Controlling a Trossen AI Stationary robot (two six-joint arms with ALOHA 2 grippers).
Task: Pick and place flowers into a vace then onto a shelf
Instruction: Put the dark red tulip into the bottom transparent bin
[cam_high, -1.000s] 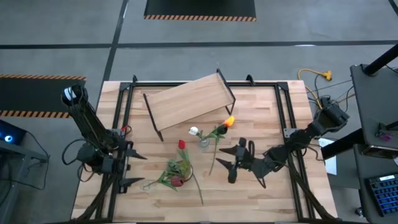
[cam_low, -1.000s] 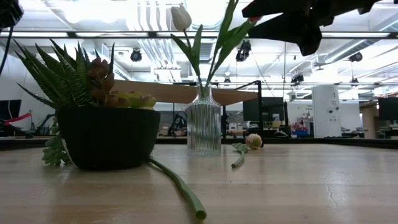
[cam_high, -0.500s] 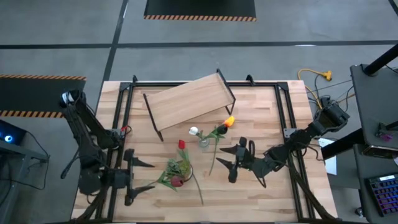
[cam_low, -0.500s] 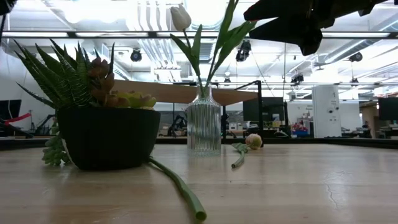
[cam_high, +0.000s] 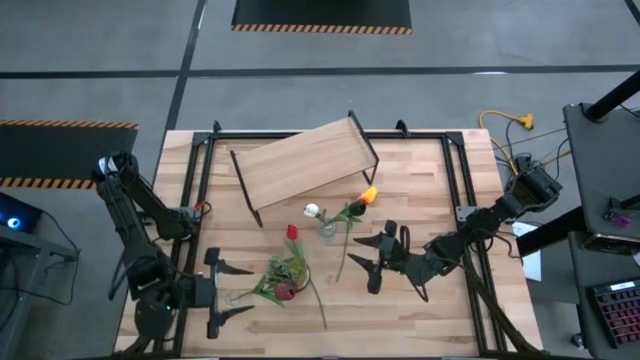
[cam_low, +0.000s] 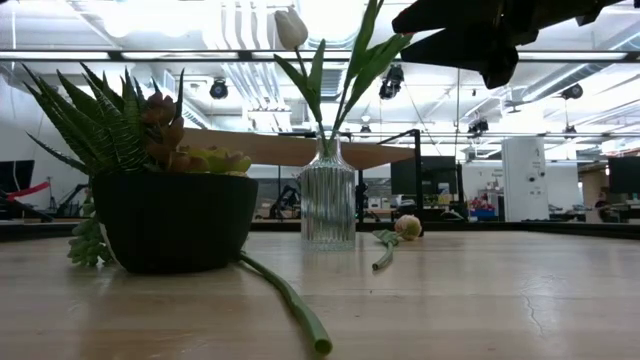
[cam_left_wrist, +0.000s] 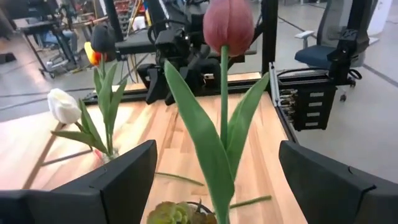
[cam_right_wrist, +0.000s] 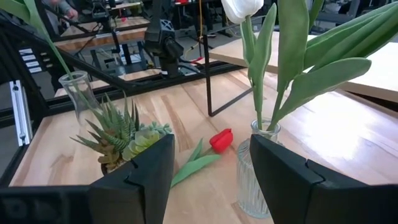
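Green stalks with a white tulip (cam_high: 312, 210) and an orange tulip (cam_high: 369, 195) already stand in the glass vase (cam_high: 328, 230) near the middle of the table (cam_high: 440, 170). A red tulip (cam_right_wrist: 221, 139) lies flat on the boards just beside the vase, and a dark maroon tulip (cam_left_wrist: 229, 25) stands upright at the black pot (cam_low: 175, 220) of spiky plants. A bare stem (cam_low: 290, 298) trails from that pot towards the table's near edge. The shelf (cam_high: 305, 165) sits empty of flowers, well behind the vase. Over the last second the left arm has swung towards the near edge, so the left fingers (cam_left_wrist: 112, 180) now face the pot, spread wide and holding nothing, with the maroon tulip straight ahead; it looks lined up as the next pick. The right fingers (cam_right_wrist: 137, 180) have not moved: they hang above the table just beside the vase, partly open and empty. Beyond the pale wooden table are grey floor, hazard-striped mats and a workshop with desks.
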